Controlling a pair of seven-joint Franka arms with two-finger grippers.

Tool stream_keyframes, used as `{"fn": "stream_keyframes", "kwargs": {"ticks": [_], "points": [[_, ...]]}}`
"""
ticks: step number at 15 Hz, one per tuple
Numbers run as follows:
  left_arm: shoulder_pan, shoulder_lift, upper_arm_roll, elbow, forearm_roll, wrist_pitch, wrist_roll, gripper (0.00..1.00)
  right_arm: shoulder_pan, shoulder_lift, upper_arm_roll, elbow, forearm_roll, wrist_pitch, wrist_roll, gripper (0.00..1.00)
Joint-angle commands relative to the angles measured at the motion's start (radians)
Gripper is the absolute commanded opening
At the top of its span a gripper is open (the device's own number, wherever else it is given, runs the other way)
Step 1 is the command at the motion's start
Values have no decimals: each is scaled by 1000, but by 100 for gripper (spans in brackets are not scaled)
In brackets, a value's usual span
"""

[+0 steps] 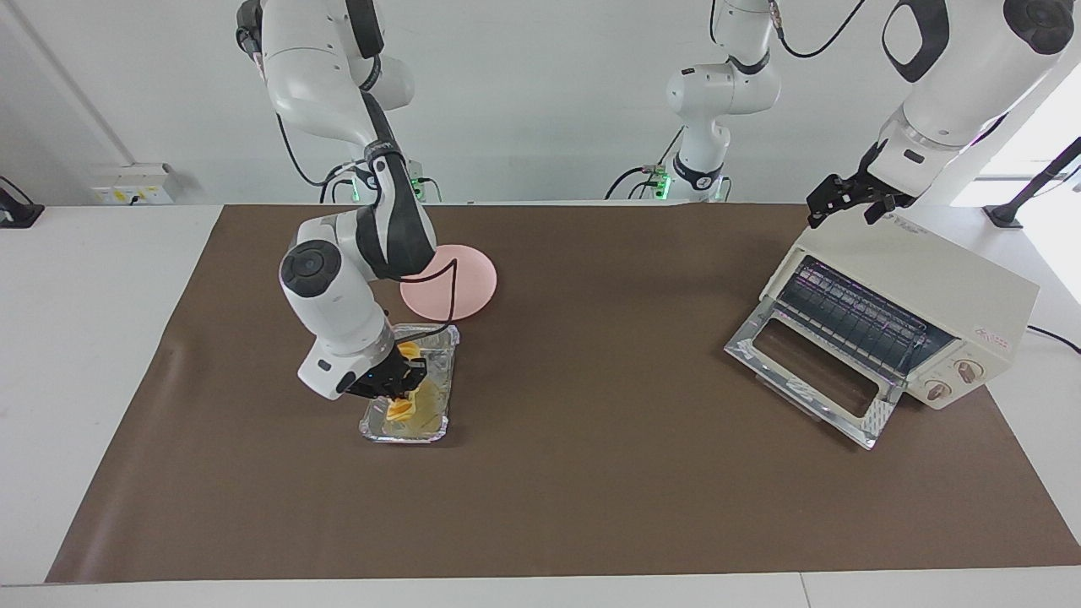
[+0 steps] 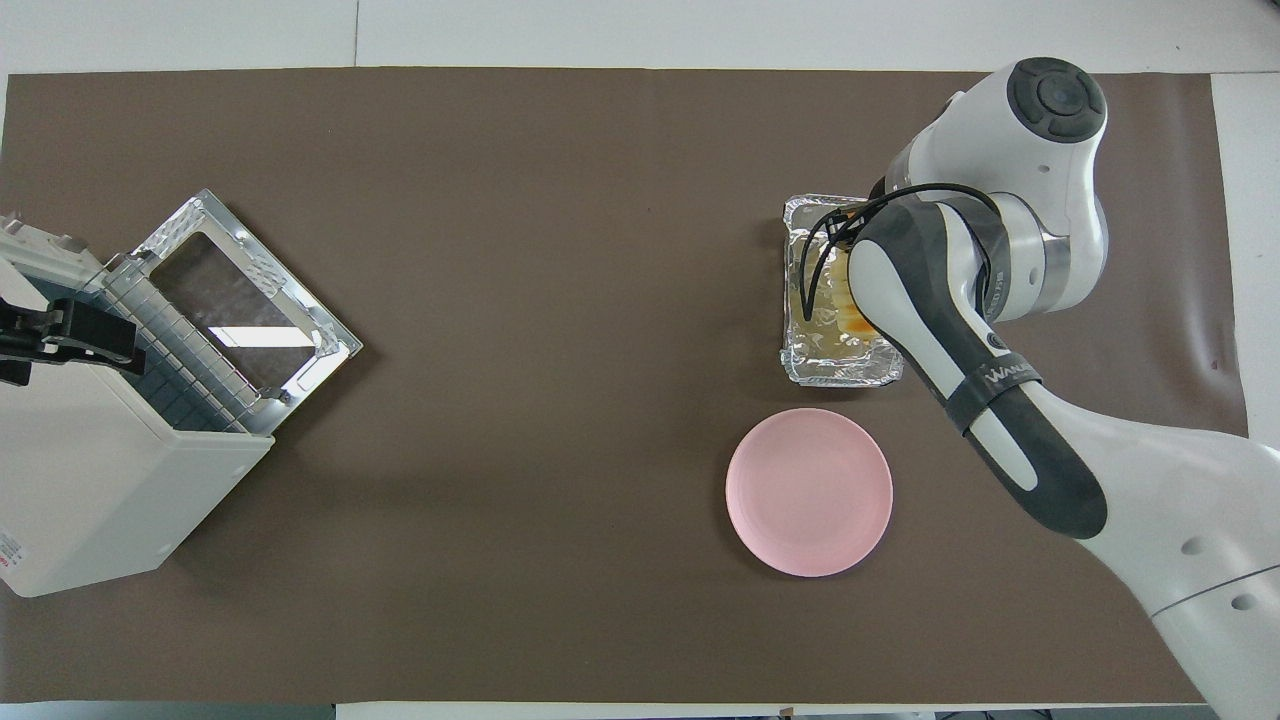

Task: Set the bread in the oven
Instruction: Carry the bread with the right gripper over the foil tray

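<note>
The bread (image 1: 400, 404) is gripped by the right claw (image 1: 393, 390), whose fingers are closed narrowly on it. The claw is lowered into the foil tray (image 1: 442, 359), and the bread is seen under the fingers, low inside the tray; whether it already touches the tray floor cannot be told. In the overhead view the right claw itself is hidden by the arm, and only an orange patch of the bread (image 2: 858, 318) is visible in the tray (image 2: 822, 215). A pink plate (image 1: 466, 279) is found just beside the tray, on the side of the right claw that is toward the robots. The tray and the plate are placed on a brown mat (image 1: 591, 473) that covers the tabletop (image 1: 93, 279).

The oven (image 1: 929, 287) is well apart from the right claw, at the left arm's end of the tabletop. Its glass door (image 1: 806, 371) is dropped open and the wire rack (image 1: 861, 317) is shown inside. The left claw (image 1: 849, 201) is held over the top of the oven, near the edge above the door, with its fingers spread wide and nothing between them. The left arm is waiting there.
</note>
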Motion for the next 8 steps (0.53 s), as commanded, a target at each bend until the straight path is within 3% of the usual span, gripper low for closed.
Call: {"fn": "stream_keyframes", "kwargs": {"ticks": [1,5,7,8], "points": [[2,-20,-2,-10,20,-3,0,100,-5,-6,6,-49,-7,67,-25,0],[2,-20,-2,-10,20,-3,0,100,6,-12,6,-74,2,82,-13,0],[2,-20,-2,-10,20,-3,0,100,15,-18,6,-98,1,111,-11,100],[2,-20,-2,-10,20,-3,0,100,18,-19,6,-101,1,108,-13,100]]}}
